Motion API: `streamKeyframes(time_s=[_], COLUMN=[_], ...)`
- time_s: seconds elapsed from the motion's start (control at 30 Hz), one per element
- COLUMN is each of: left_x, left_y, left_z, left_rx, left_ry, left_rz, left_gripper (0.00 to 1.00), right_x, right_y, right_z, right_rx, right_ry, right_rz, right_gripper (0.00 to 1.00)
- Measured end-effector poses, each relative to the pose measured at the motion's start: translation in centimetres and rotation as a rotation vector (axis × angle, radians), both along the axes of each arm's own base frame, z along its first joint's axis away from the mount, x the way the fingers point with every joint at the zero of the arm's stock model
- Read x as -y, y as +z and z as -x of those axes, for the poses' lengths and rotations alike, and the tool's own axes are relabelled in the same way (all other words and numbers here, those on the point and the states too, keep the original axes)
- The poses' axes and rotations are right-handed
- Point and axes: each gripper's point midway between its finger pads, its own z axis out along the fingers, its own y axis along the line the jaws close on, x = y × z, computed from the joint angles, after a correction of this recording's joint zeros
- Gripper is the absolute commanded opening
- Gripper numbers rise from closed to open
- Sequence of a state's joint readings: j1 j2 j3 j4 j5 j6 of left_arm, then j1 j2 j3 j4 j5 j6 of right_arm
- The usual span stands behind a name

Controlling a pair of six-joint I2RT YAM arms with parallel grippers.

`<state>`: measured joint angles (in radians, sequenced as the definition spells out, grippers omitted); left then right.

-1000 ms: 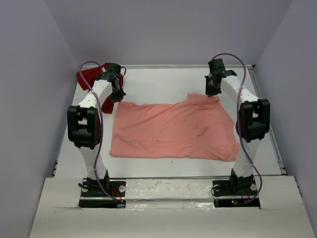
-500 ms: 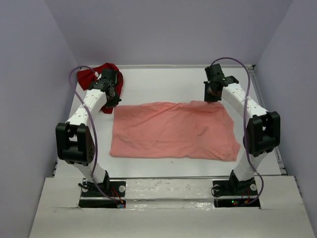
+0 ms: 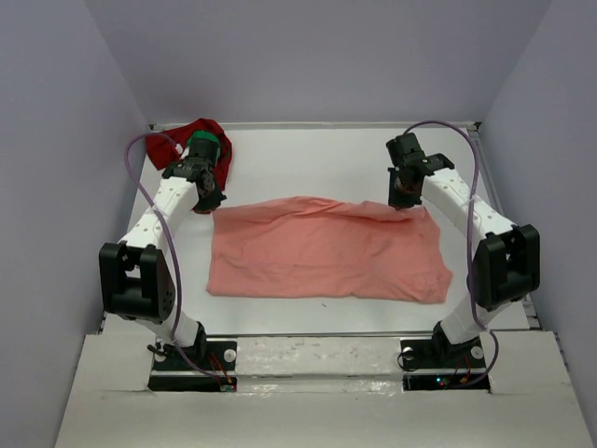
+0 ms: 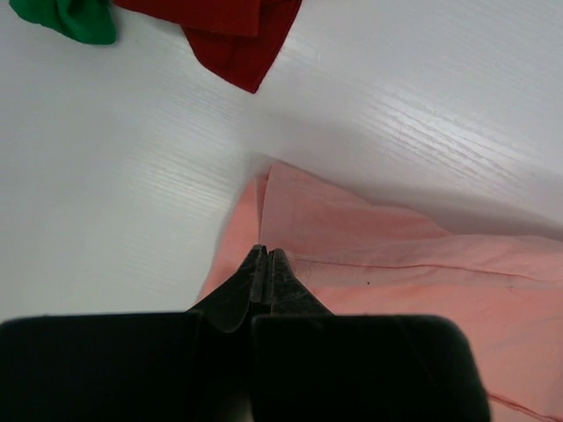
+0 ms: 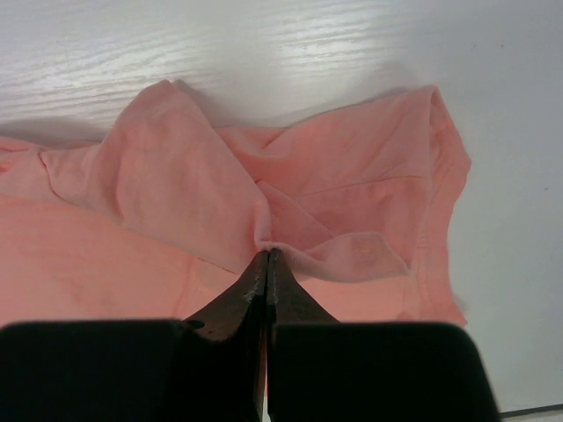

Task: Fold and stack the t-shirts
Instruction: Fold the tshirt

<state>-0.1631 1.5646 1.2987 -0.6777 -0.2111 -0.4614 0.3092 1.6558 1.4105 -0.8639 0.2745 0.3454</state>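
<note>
The salmon-pink t-shirt (image 3: 326,252) lies spread across the middle of the white table, its far edge lifted into a loose fold. My left gripper (image 3: 207,202) is shut on the shirt's far left corner (image 4: 422,264), with the closed tips (image 4: 266,253) resting over the cloth. At the far right corner my right gripper (image 3: 403,201) is also shut, and the fabric (image 5: 158,176) puckers at its tips (image 5: 267,255). A dark red t-shirt (image 3: 201,129) is bunched in the far left corner, also seen from the left wrist (image 4: 233,35). The green t-shirt (image 3: 203,146) lies beside it (image 4: 75,19).
Bare white table (image 3: 308,159) stretches behind the pink shirt to the back wall. Lilac walls close in on the left, right and rear. A raised rail (image 3: 504,215) runs along the table's right edge, and both arm bases sit at the near ledge.
Both grippers have come toward the near side, dragging the pink shirt's far edge with them. The far right sleeve has rolled over onto the shirt body.
</note>
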Motion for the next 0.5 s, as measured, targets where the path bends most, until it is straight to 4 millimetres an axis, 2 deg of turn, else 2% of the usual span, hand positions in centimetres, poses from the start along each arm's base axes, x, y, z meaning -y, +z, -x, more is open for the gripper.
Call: streamKeyframes(time_s=[0.27, 0.5], left_x=[-0.5, -0.8], left_y=[0.5, 0.8], left_z=[1.9, 3.6], left_rx=[0.005, 0.0], left_ry=[0.026, 0.052], left_rz=[-0.015, -0.008], left_gripper=[0.0, 0.0], right_x=[0.5, 1.1], right_y=[2.4, 0.6], right_z=[1.6, 3.4], right_rx=[0.05, -0.013], right_ry=[-0.028, -0.049], right_rz=[-0.008, 0.004], right_gripper=[0.0, 0.0])
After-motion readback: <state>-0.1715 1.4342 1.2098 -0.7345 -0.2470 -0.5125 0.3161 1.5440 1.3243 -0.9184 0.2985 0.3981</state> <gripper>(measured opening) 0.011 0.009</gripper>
